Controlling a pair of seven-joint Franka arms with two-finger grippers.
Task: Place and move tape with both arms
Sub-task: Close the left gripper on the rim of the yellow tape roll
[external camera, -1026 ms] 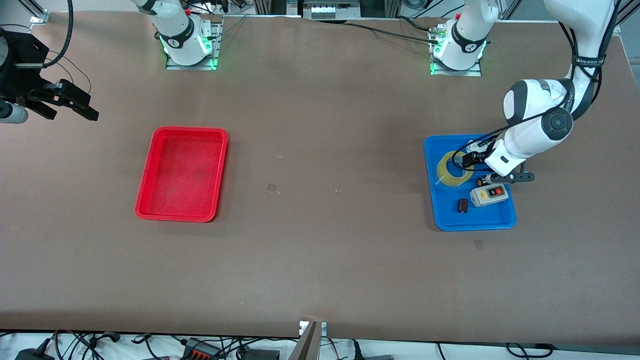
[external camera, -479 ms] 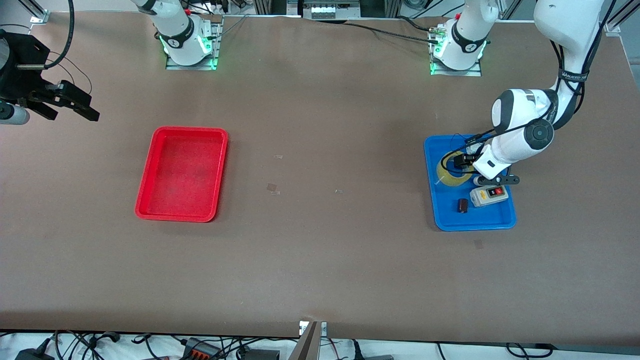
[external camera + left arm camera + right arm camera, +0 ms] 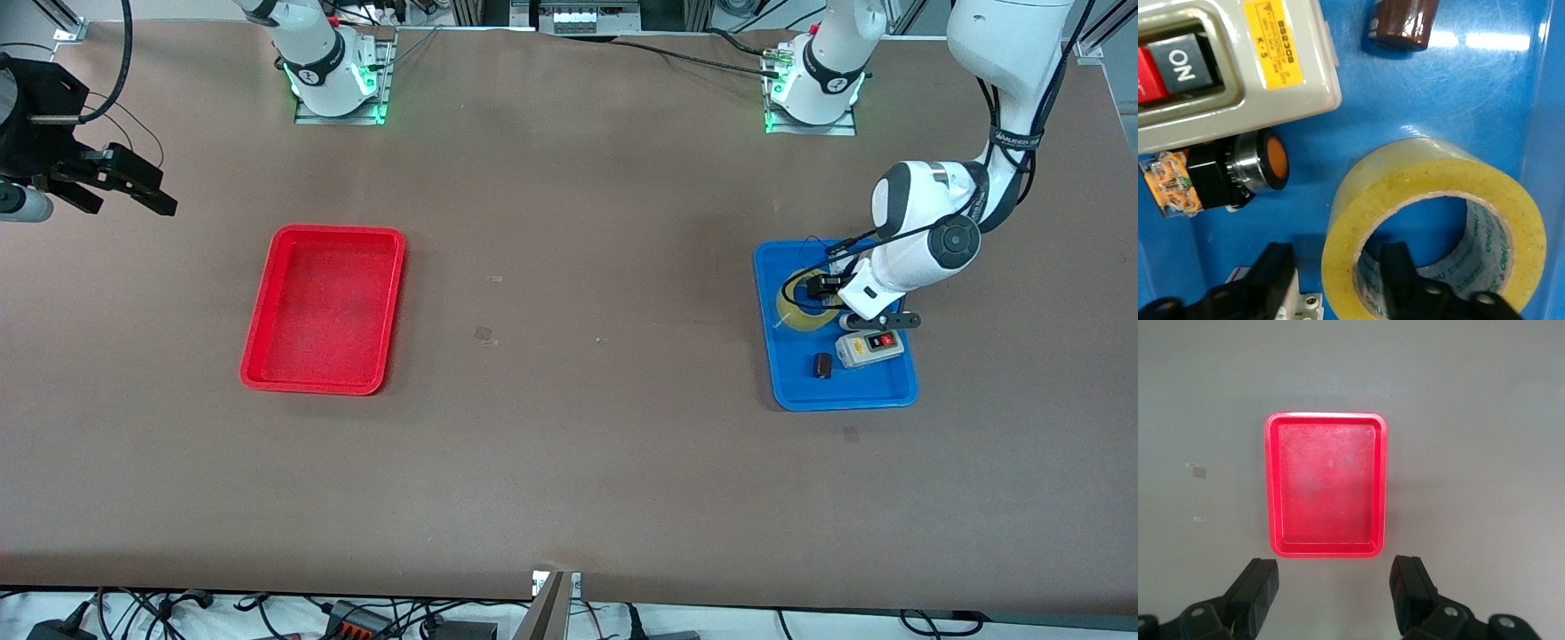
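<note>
Front view: the yellowish translucent ring-shaped tape roll [image 3: 805, 308] lies in the blue rectangular plastic tray [image 3: 834, 391] at right of frame, under the left end effector [image 3: 827, 298]; the right end effector [image 3: 124, 191] waits, spread and empty, at upper left. Left wrist view: its fingers [image 3: 1401, 273] stand open astride the roll's wall, one inside the core. Right wrist view: open fingers [image 3: 1258, 587] frame the red rectangular plastic tray [image 3: 1326, 419] on the brown worktop [image 3: 1471, 453].

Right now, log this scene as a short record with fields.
tape: yellowish roll lying flat in the blue tray
left gripper: open, one finger inside the tape's core, the other outside its wall
right gripper: open, waiting high up over the right arm's end of the table
red tray: nothing in it
also in blue tray: grey switch box, small dark brown part, orange push button
</note>
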